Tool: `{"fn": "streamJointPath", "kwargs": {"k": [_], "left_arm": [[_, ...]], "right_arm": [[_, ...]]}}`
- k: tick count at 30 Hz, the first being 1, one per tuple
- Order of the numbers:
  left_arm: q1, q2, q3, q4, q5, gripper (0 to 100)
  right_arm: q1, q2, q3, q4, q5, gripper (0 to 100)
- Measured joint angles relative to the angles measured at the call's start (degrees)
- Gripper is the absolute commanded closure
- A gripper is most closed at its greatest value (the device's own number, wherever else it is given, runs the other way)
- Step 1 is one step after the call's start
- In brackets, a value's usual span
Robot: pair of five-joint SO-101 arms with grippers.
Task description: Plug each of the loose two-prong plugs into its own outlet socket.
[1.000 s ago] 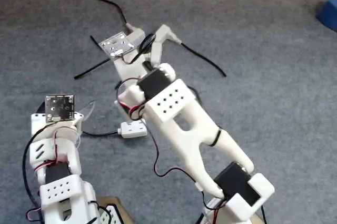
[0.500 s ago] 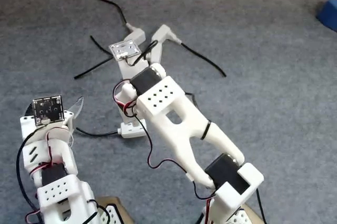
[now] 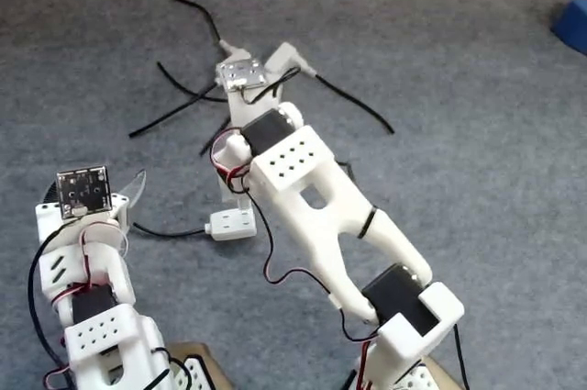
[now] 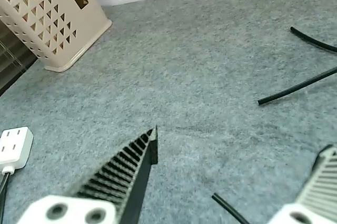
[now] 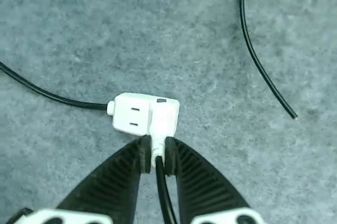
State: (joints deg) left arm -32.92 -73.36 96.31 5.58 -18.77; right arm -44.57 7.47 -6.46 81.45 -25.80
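One plug (image 5: 164, 119) looks held above its outlet block (image 5: 131, 114), by our judgement. The right gripper (image 5: 157, 149) has its jaws clamped on the plug's neck. We count a second outlet block (image 3: 231, 223) unfilled on the grey worktop (image 4: 210, 76), near the left gripper (image 4: 239, 142), whose jaws are spread wide. At least two insertions are left.

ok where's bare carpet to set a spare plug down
Widest free patch: carpet right of the right arm, up to the blue object. Another lies in front of the left gripper, toward the basket. Crowded: black cables around the right gripper.
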Motion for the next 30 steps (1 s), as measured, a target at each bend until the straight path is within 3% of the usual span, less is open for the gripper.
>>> {"fn": "streamJointPath", "kwargs": {"k": [16,30], "left_arm": [[0.00,0.00,0.00,0.00,0.00,57],[0.00,0.00,0.00,0.00,0.00,57]], "right_arm": [[-2.90,0.09,4.48,-5.36,-0.53,99.2],[0.79,0.09,4.48,2.55,2.20,99.2]]}}
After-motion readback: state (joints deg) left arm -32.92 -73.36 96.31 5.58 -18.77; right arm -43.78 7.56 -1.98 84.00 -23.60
